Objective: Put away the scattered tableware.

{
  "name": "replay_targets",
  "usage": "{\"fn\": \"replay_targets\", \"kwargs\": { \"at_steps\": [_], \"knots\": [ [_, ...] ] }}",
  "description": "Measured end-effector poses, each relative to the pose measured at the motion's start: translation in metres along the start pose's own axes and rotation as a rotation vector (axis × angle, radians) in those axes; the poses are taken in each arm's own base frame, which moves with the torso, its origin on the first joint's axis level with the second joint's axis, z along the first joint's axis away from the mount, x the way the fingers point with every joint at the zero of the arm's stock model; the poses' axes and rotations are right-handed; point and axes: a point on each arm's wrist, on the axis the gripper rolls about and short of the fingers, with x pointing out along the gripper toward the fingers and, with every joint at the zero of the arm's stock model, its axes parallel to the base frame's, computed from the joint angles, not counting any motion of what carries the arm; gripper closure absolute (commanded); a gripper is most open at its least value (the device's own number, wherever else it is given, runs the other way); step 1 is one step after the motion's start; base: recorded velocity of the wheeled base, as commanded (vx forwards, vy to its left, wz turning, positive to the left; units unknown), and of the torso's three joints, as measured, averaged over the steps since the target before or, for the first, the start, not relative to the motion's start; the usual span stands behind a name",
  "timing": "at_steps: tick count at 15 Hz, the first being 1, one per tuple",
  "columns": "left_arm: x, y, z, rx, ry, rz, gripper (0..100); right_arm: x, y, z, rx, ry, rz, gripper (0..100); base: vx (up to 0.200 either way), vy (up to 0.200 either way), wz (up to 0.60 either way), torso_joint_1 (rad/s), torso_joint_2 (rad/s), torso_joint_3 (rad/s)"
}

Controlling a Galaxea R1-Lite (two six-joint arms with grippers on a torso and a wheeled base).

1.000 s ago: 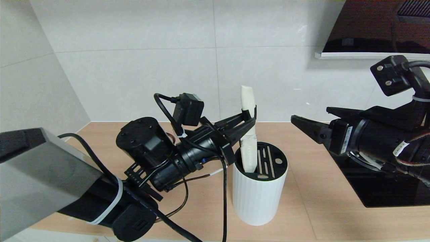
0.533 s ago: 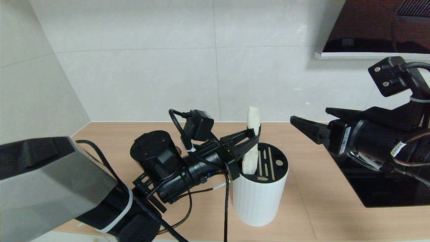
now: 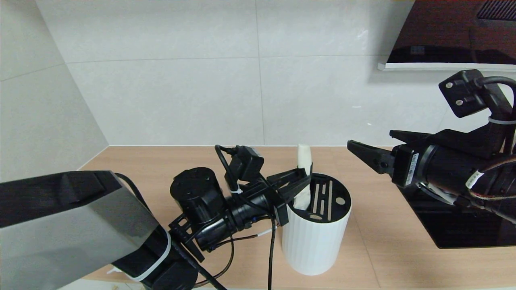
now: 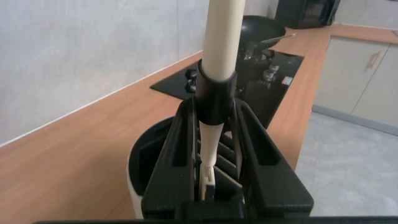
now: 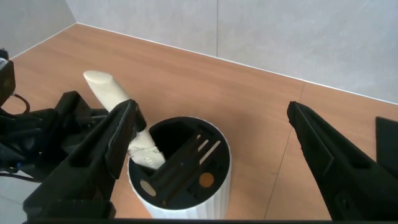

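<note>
Knife: I hold the knife [image 3: 304, 155] by its cream handle, which shows in my left wrist view [image 4: 221, 37] and right wrist view [image 5: 112, 93].
Knife axis: its long axis is close to upright with a slight lean. The handle end points up and the blade end points down.
Knife place: the lower part is sunk into the holder [image 3: 314, 241]; the handle and the upper part of the blade stand above the rim. It enters the wide opening on the left part of the top, just beside the narrow slots. I cannot see the rest of the blade.
Holder: a white ribbed cylinder with a black slotted top, upright on the wooden counter [image 3: 161, 161]. Its rim shows below my left fingers [image 4: 140, 162], and my right wrist view [image 5: 211, 193] looks down on it.
Left gripper: my left gripper [image 3: 306, 177] is clamped on the handle just above the rim [image 4: 214, 99], reaching in from the left.
Right gripper: my right gripper [image 3: 369, 139] has its fingers spread apart and holds nothing. It hangs to the right of the holder, apart from it [image 5: 211, 112].
Cooktop: a black cooktop [image 3: 463, 229] lies on the counter under my right arm.
</note>
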Motion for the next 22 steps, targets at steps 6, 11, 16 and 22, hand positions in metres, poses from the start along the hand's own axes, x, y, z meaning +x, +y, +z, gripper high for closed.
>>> {"fn": "replay_targets", "kwargs": {
  "at_steps": [6,11,16,22],
  "knots": [
    [0.000,0.001,-0.004,-0.006,0.014,0.006,0,0.000,0.000,0.000,0.000,0.000,0.000,0,0.000,0.000,0.00,0.000,0.00,0.000],
    [0.000,0.000,-0.006,-0.003,0.020,0.020,0,0.000,0.000,0.000,0.000,-0.001,0.000,0,0.000,0.000,0.00,0.000,0.00,0.000],
    [0.000,0.000,-0.004,-0.001,0.013,0.022,0,0.000,0.000,0.000,0.000,0.000,0.000,0,0.000,0.000,0.00,0.000,0.00,0.000],
    [-0.020,-0.010,0.066,0.062,-0.174,0.078,0,-0.012,-0.011,-0.001,-0.005,-0.010,-0.044,0,0.000,0.000,0.00,0.000,0.00,0.000]
  ]
}}
